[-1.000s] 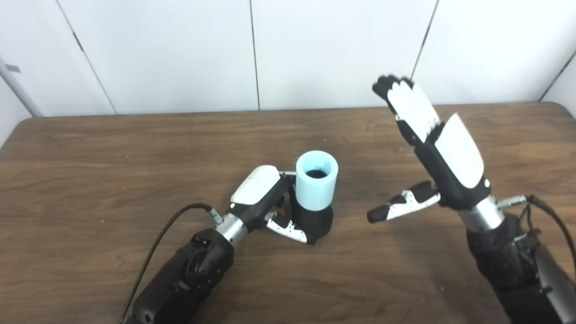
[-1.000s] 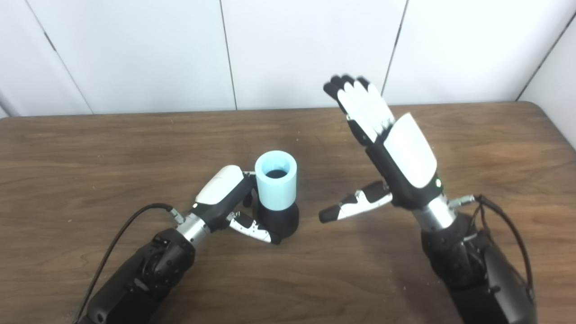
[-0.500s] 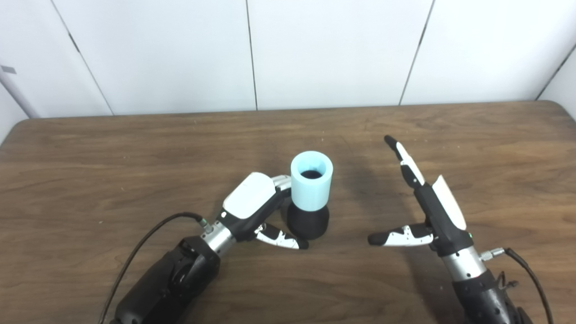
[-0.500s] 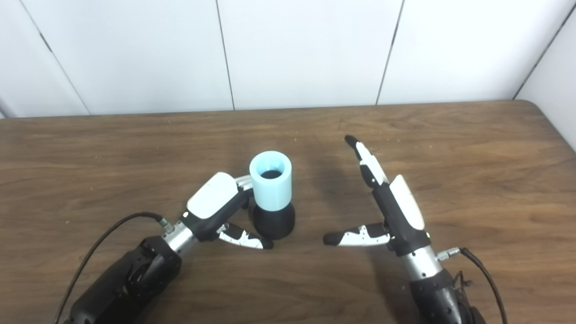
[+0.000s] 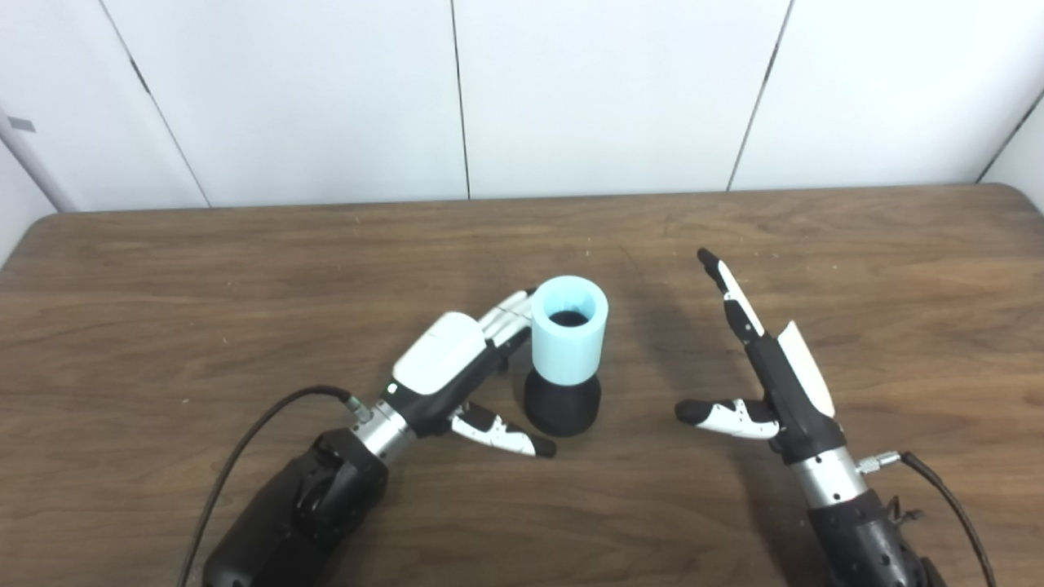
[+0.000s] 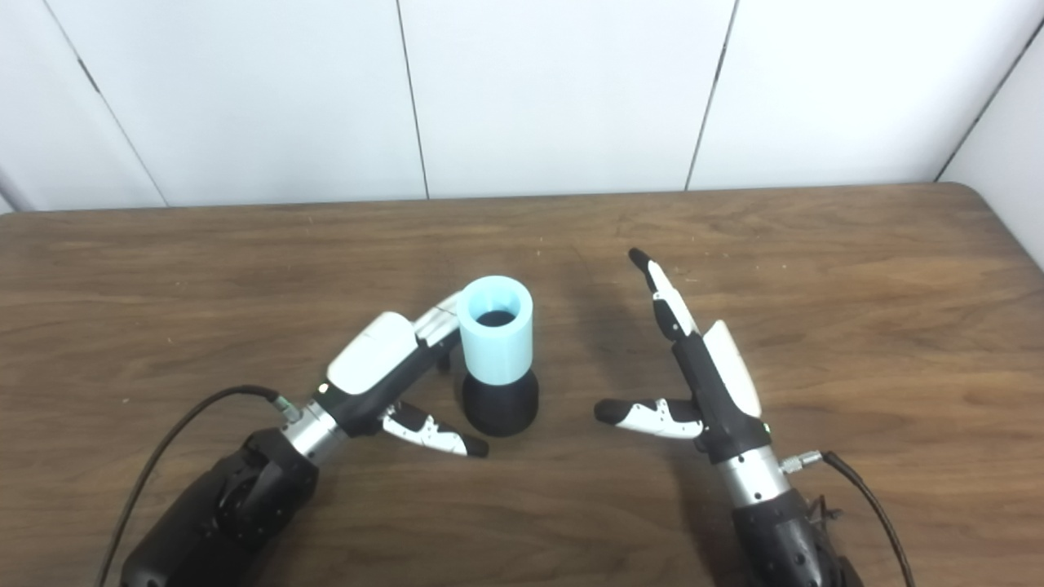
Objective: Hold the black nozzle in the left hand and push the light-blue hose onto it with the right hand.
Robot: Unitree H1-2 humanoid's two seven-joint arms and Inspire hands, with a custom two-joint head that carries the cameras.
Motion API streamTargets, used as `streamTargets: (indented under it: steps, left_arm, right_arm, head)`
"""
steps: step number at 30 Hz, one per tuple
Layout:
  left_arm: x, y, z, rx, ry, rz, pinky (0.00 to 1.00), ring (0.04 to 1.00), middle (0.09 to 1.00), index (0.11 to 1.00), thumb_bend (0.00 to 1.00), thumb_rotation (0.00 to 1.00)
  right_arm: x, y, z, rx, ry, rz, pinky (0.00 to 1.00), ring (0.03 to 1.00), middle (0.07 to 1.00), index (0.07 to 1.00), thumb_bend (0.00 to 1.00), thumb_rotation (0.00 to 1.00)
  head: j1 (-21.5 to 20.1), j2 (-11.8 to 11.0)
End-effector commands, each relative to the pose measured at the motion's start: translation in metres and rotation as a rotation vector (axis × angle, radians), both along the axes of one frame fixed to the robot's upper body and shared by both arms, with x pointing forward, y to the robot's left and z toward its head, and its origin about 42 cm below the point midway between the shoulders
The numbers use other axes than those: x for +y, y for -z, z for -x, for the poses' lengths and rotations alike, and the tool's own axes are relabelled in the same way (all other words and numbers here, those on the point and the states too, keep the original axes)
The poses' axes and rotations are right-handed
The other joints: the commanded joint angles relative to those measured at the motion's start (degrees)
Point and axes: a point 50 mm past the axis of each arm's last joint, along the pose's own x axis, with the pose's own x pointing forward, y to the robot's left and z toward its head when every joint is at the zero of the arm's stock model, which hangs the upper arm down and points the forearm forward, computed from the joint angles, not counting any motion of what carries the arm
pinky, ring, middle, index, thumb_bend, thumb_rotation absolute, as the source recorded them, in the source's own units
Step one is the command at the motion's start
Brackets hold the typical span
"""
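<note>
Nearest the camera, two dark forearms come in from the bottom edge onto the brown wooden surface (image 5: pixel 163 269), each trailing a black cable (image 5: pixel 269 424) near its wrist.

The left hand (image 5: pixel 449 371) lies low at about 7 o'clock from the middle of the surface, reaching up toward 1 o'clock. Its fingers (image 5: pixel 507 314) are stretched out and spread apart, passing just behind the left side of the light-blue hose; whether they touch it cannot be told. Its thumb (image 5: pixel 502 432) points toward 4 o'clock and ends just beside the foot of the black nozzle, with a thin gap showing. This hand grips nothing.

The right hand (image 5: pixel 771 375) stands on edge at about 4 o'clock from the middle, well apart from the hose. Its fingers (image 5: pixel 730 293) are straight and point toward 11 o'clock, while its thumb (image 5: pixel 718 412) sticks out toward 9 o'clock. This hand is also spread and holds nothing.

Between the two hands, near the middle of the surface, the black nozzle (image 5: pixel 561 403) stands upright on its wide base. The light-blue hose (image 5: pixel 568 334), a short thick tube, sits upright on top of the nozzle, its open end facing up with a dark inside showing.

At 12 o'clock, past the far edge of the surface, rise white wall panels (image 5: pixel 612 90) with dark seams.
</note>
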Motion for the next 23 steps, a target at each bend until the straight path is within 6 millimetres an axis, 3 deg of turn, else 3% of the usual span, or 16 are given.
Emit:
streamTargets:
  steps: [1, 4, 7, 12, 17, 23]
  left_arm:
    - [0.013, -0.003, 0.001, -0.018, -0.028, 0.060, 1.00, 1.000, 1.000, 1.000, 1.00, 0.56]
    - [0.024, -0.022, -0.002, -0.058, -0.067, 0.162, 1.00, 1.000, 1.000, 1.000, 1.00, 0.58]
    - [0.035, -0.036, 0.000, -0.081, -0.143, 0.302, 1.00, 1.000, 1.000, 1.000, 1.00, 0.72]
    - [0.030, -0.049, 0.010, -0.041, -0.242, 0.499, 1.00, 1.000, 1.000, 1.000, 1.00, 0.88]
    - [0.011, -0.056, 0.044, 0.094, -0.372, 0.739, 1.00, 1.000, 1.000, 1.000, 1.00, 0.99]
    - [0.016, -0.055, 0.085, 0.319, -0.381, 0.912, 1.00, 1.000, 1.000, 1.000, 1.00, 1.00]
  right_arm:
    - [0.001, -0.012, -0.002, -0.051, -0.013, -0.022, 1.00, 1.000, 1.000, 1.000, 0.71, 0.80]
    - [0.001, -0.013, -0.002, -0.042, -0.016, -0.032, 1.00, 1.000, 1.000, 1.000, 0.70, 0.80]
    - [0.002, -0.014, -0.002, -0.023, -0.019, -0.059, 1.00, 1.000, 1.000, 1.000, 0.71, 0.80]
    - [0.006, -0.017, -0.002, 0.026, -0.032, -0.162, 1.00, 1.000, 1.000, 1.000, 0.72, 0.83]
    - [0.021, -0.028, 0.008, 0.221, -0.067, -0.476, 1.00, 1.000, 1.000, 1.000, 0.71, 0.89]
    - [0.027, -0.031, 0.008, 0.328, -0.098, -0.586, 1.00, 1.000, 1.000, 1.000, 0.66, 0.94]
  head:
    - [0.1, 0.1]
    - [0.2, 0.1]
    - [0.5, 0.0]
    - [0.5, -0.1]
    - [1.2, -0.3]
    - [1.4, -0.5]
